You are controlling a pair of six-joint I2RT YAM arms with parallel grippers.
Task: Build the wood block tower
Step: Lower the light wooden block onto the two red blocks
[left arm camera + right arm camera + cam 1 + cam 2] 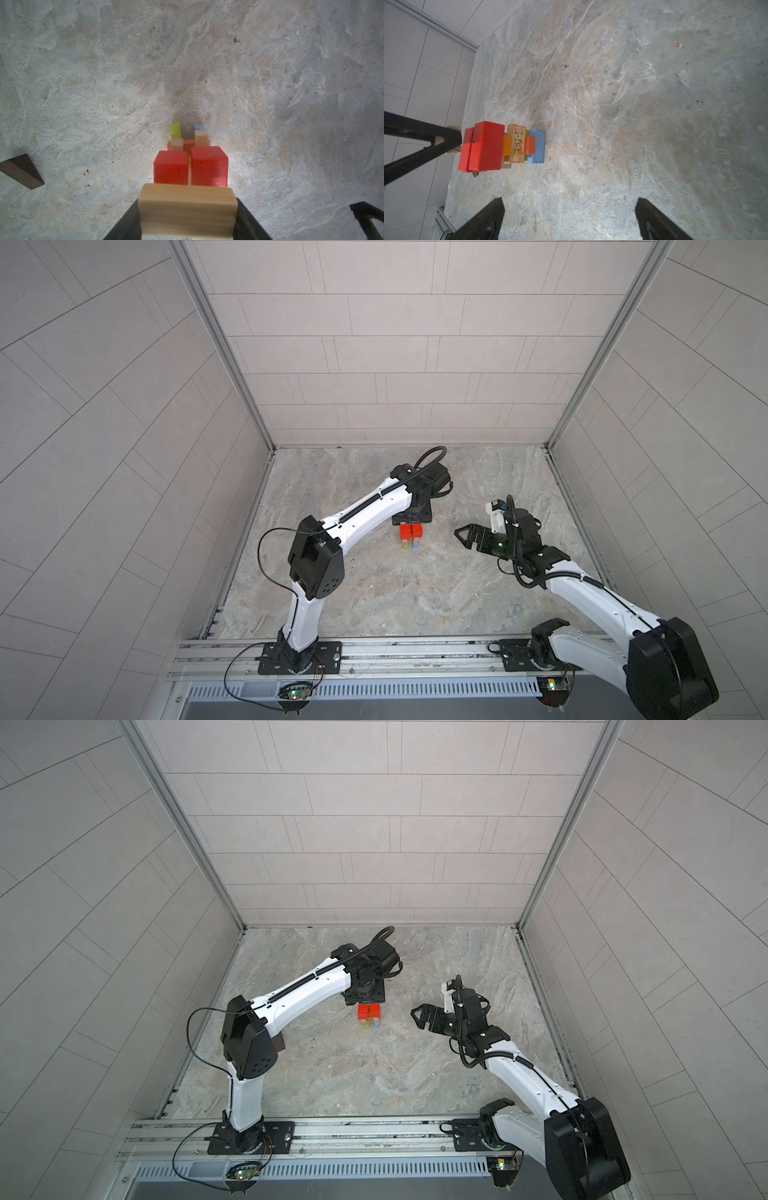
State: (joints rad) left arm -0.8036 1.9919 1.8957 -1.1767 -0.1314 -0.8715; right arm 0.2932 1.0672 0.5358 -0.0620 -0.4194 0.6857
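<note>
1. A dark brown wood block [279, 1042] lies alone on the grey marbled tabletop [374, 593]. It sits left of the tower, and in a top view it is partly hidden behind the left arm's elbow. The left wrist view shows it flat and well apart from the stack.
2. The left gripper [412, 520] points straight down over the tower. Its black fingers [128, 220] pinch a natural tan wood block [188, 214] by its two ends.
3. The tan block hangs level directly over the two red blocks [208, 166]. I cannot tell whether it touches them or sits just above.
4. The small crisscross tower [411, 536] stands mid-table, in front of the left wrist in both top views.
5. Layers in the right wrist view:
   - A light blue bar [537, 145] and a lime green bar are lowest.
   - Orange pieces and a tan block with a printed cartoon label [517, 143] sit above them.
   - The two red blocks lie side by side on top.
6. The right gripper [461, 538] is right of the tower, apart from it and aimed toward it. Its fingers are spread wide with nothing between them.
</note>
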